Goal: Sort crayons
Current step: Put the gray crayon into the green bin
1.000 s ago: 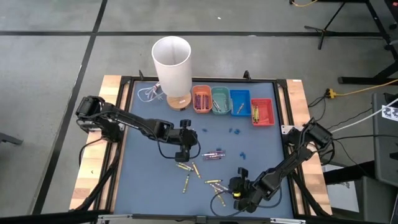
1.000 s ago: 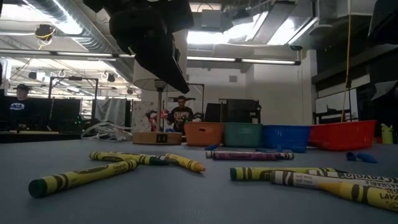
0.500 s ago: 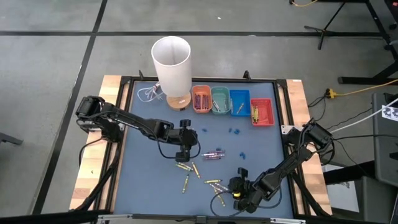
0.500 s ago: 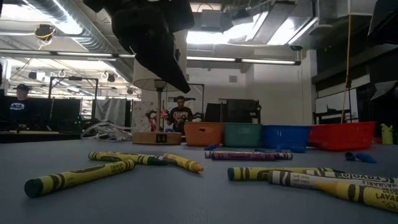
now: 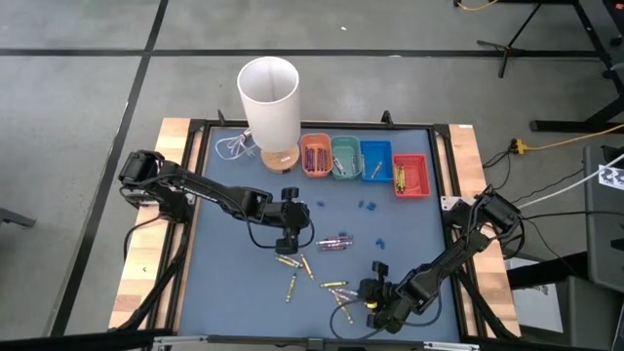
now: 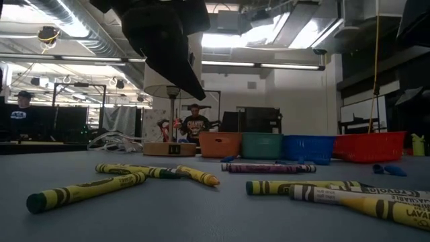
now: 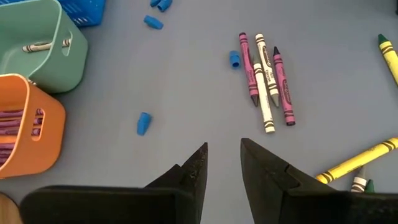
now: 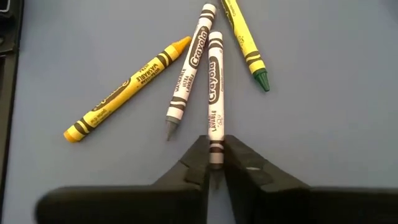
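Crayons lie scattered on the blue mat. My right gripper [image 8: 215,163], at the table's near edge [image 5: 351,298], is shut on a pale lavender crayon [image 8: 215,87]. Beside that crayon lie a second pale one [image 8: 186,68], a yellow one [image 8: 127,87] and a yellow-green one [image 8: 245,43]. My left gripper [image 7: 222,163] hovers open over the middle of the mat [image 5: 291,244] with nothing between its fingers. Ahead of it lie two purple-pink crayons and two white crayons [image 7: 266,81]. My right gripper pinches the pale lavender crayon between its two fingers at its near end [image 8: 216,142]. The fingers slant down from the table's right near side and lie along the crayon. The crayon rests flat on the mat, pointing away from the gripper.
Four small trays stand in a row at the far side: orange [image 5: 315,156], green [image 5: 345,158], blue [image 5: 376,161], red [image 5: 410,175]. A tall white cylinder [image 5: 269,93] stands at the far left. Small blue bits [image 5: 366,206] lie mid-mat. More yellow crayons [image 5: 292,265] lie between the arms.
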Controlling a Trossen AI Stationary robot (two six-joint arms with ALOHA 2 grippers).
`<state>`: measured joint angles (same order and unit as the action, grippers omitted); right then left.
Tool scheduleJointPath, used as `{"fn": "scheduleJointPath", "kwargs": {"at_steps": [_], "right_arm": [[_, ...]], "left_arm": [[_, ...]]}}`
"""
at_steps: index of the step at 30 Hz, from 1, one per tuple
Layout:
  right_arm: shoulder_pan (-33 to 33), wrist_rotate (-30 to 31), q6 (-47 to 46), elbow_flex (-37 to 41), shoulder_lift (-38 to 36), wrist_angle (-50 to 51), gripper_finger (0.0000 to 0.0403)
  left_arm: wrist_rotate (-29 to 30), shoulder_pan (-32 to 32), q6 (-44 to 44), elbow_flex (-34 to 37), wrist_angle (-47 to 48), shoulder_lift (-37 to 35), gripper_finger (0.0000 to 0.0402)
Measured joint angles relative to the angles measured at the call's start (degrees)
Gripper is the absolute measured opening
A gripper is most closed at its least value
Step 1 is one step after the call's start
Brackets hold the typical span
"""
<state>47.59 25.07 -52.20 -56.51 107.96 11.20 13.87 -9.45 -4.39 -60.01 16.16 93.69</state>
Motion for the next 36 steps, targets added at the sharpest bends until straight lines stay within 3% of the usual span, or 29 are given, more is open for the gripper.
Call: {"fn": "scheduleJointPath", "kwargs": {"at_steps": [5, 13, 20, 29, 36], "right_arm": [[0.0, 0.0, 0.1, 0.0, 0.0, 0.4, 0.0008], [0.0, 0.4, 0.2, 0.0, -0.2, 0.6, 0.0025], [0.0, 1.7, 4.3, 0.2, -3.6, 1.7, 0.0013], [-1.2, 13.4, 14.2, 0.1, -11.8, 9.6, 0.0017], [-8.5, 24.4, 23.7, 0.0, -19.3, 20.8, 0.0021]], "left_arm": [[0.0, 0.0, -0.1, 0.0, 0.0, 0.0, 0.0080], [0.0, 0.0, -0.1, 0.0, 0.0, 0.0, 0.0080], [0.0, 0.0, 0.0, 0.0, 0.0, 0.0, 0.0080], [0.0, 0.0, 0.0, 0.0, -0.4, 0.0, 0.0080], [0.0, 0.0, -0.1, 0.0, -0.4, 0.0, 0.0080]]}}
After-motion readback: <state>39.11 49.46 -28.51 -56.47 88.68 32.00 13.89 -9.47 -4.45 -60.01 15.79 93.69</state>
